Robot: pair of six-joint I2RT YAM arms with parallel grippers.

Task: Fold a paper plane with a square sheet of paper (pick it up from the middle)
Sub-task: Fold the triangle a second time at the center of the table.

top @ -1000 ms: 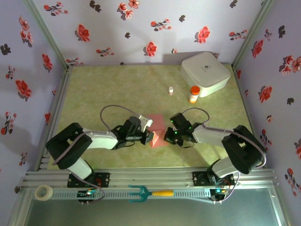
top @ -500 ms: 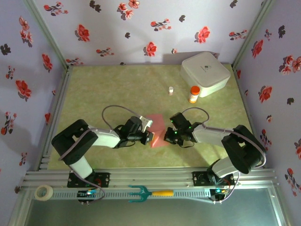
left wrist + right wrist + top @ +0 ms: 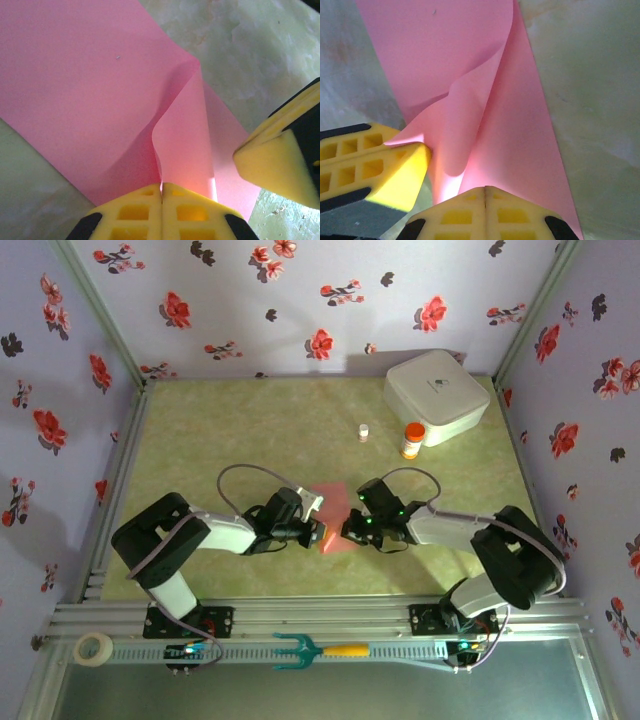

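Note:
The square sheet of paper (image 3: 335,508) is salmon pink and lies on the table between the two arms, with its near part buckled up into a loose fold. My left gripper (image 3: 318,533) is shut on the paper's near edge, and the sheet (image 3: 100,85) rises in a curl from its closed fingertips (image 3: 145,210). My right gripper (image 3: 348,529) is shut over the flat part of the sheet close beside it. From there the paper (image 3: 520,125) runs away from the right gripper's jaws (image 3: 485,192). The two grippers nearly touch. A paper plane is out of view.
A white rounded box (image 3: 437,395) stands at the back right, with an orange pill bottle (image 3: 411,440) and a small white vial (image 3: 363,432) in front of it. A teal fork with an orange handle (image 3: 320,650) and a tape roll (image 3: 93,648) lie on the near rail.
The left arm's elbow has drawn in toward the middle. The right gripper has slid slightly left toward the left gripper, and the paper between them has bunched narrower.

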